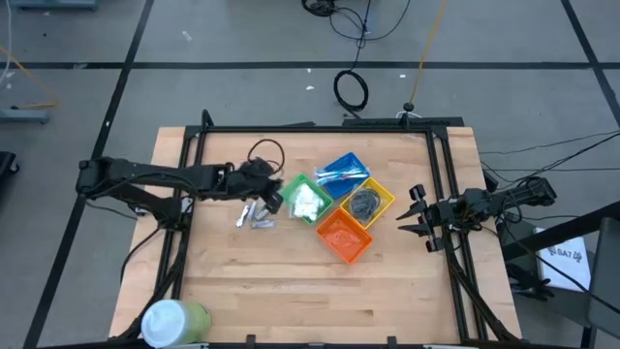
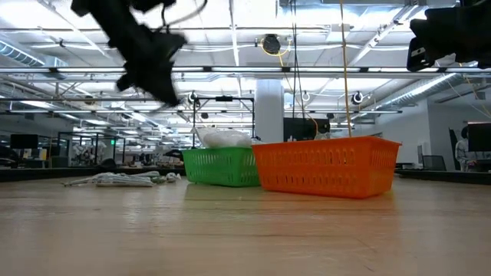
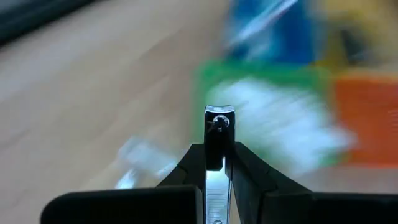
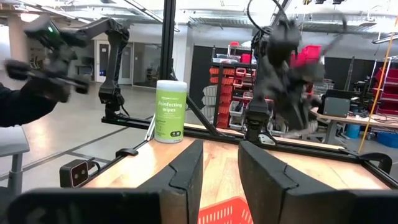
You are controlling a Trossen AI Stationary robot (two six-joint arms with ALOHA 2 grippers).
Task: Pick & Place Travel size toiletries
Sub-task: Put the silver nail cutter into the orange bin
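The jaws of the left gripper [image 3: 214, 163] are closed on a short silver metal piece [image 3: 219, 124], which stands up between the two dark fingers; we read it as a nail clipper. In the high view the left gripper [image 1: 271, 197] sits at the near-left edge of the green bin [image 1: 306, 201], raised clear of the counter [image 1: 291, 291] (the low view shows it well above the board).

The jaws of the right gripper [image 1: 423, 222] stand partly apart and hold nothing; that arm waits at the right edge of the counter, well away from the bins.

As to progress, we judge the sorting to be well along but unfinished. The green bin already carries white packets [image 1: 308, 202], the blue bin [image 1: 344, 171] holds blue-and-white sticks [image 1: 339, 174], and the yellow bin [image 1: 366, 202] holds dark grey wads [image 1: 362, 203]. The orange bin [image 1: 345, 236] looks bare inside from above, so we take it to be the place meant for the metal pieces, including the one now held.

What is left: a small cluster of loose items [image 1: 255, 215], silver and white, lies on the counter just left of the green bin. How many they are we cannot tell.

A green-and-white wipes canister [image 1: 174, 320] stands at the near-left corner, apart from the work.
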